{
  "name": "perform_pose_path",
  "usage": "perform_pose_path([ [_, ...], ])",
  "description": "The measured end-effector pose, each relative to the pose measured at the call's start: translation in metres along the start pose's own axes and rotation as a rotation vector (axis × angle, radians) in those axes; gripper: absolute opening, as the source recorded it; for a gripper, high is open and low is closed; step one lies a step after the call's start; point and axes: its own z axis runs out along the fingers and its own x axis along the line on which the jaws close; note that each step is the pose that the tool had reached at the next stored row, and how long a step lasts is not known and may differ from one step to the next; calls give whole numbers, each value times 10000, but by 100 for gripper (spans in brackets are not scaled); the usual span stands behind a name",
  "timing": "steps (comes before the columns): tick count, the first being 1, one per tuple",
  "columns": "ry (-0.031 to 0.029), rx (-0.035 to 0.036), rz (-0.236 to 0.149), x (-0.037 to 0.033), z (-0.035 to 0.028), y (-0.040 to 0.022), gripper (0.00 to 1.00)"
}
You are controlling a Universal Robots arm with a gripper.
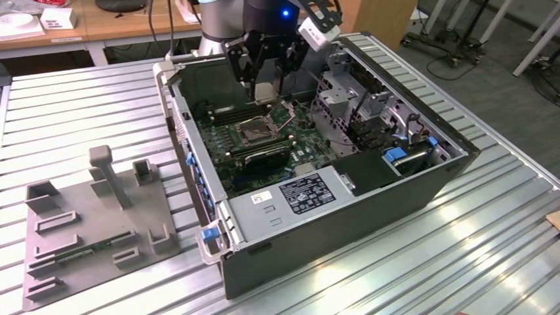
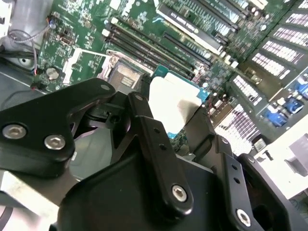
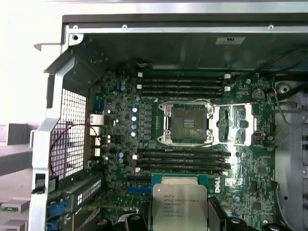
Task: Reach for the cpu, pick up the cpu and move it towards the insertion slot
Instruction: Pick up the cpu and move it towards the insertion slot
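A black robot arm reaches down into an open computer case (image 1: 350, 197) that lies on its side on a ribbed metal worktop (image 1: 79, 118). The end effector (image 1: 265, 82) hangs inside the case, above the green motherboard (image 1: 254, 147), and is clenched on the cpu (image 3: 179, 202). In the first wrist view the cpu's silvery metal face shows between the two dark fingers (image 3: 216, 216), held flat and clear of the board. The insertion slot (image 3: 188, 123) sits on the motherboard just beyond the cpu, with a bank of long black memory slots (image 3: 180, 160) lying between the two. The slot is open, its dark centre exposed. In the second wrist view the cpu (image 2: 175, 103) appears pale and square past the black linkage, near the insertion slot (image 2: 122, 74).
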Motion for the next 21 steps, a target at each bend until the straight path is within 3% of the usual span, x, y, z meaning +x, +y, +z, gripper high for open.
perform_pose_path([
  [7, 0, -1, 0, -4, 26, 70, 54],
  [15, 0, -2, 0, -7, 28, 70, 54],
  [21, 0, -1, 0, -70, 52, 88, 54],
])
